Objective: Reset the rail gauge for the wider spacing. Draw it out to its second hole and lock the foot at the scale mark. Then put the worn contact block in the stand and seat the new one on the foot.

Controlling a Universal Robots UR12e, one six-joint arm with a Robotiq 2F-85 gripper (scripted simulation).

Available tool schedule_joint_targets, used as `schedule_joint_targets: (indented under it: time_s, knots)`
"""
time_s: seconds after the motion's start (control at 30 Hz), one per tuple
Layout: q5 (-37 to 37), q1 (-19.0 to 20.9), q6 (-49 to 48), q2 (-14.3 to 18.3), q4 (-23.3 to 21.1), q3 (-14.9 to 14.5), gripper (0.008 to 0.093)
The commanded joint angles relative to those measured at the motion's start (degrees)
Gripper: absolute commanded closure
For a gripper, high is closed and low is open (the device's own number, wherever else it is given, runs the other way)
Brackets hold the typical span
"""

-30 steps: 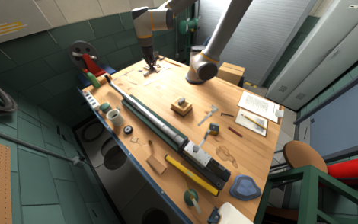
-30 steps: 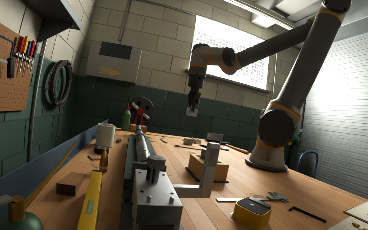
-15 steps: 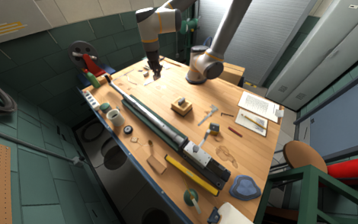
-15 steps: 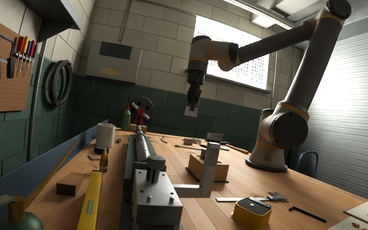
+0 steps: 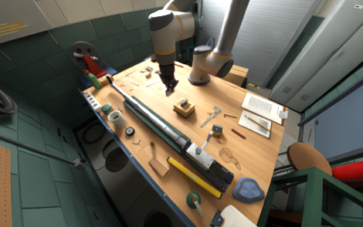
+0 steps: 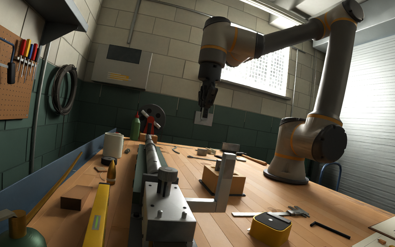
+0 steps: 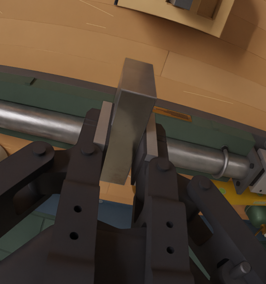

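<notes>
The wooden stand [image 5: 184,107] [image 6: 222,182] is partly hidden behind the foot's upright arm [image 6: 227,178] in the second side camera; a dark block [image 5: 184,102] sits in one of its pockets. The rail gauge [image 5: 155,120] [image 6: 151,156] lies along the bench's left side, its steel tube [image 7: 44,124] running to the foot block [image 5: 201,153] [image 6: 166,205] with a knurled knob [image 6: 167,174]. A grey metal contact block [image 7: 131,119] [image 6: 204,118] hangs high above the bench, over the tube. My gripper [image 7: 126,137] [image 5: 168,91] [image 6: 204,114] is closed and holds this block.
A white mug [image 5: 117,118] [image 6: 113,145] stands left of the rail. A yellow level [image 5: 193,177] [image 6: 96,216] lies beside the foot. A caliper [image 5: 211,116], a yellow box [image 6: 270,228], a hex key [image 6: 329,229] and papers [image 5: 261,105] lie right of the rail. The arm's base [image 5: 202,67] stands at the far edge.
</notes>
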Motion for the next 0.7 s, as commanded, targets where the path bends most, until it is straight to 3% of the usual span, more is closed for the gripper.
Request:
schedule_joint_targets:
  time_s: [0.0, 0.33, 0.67]
  knots:
    - [0.0, 1.3, 1.3, 0.7, -0.2, -0.7, 0.0934]
    - [0.0, 14.2, 14.3, 9.5, -1.2, -8.5, 0.0934]
    - [0.0, 23.3, 23.3, 17.8, -0.7, -17.3, 0.0934]
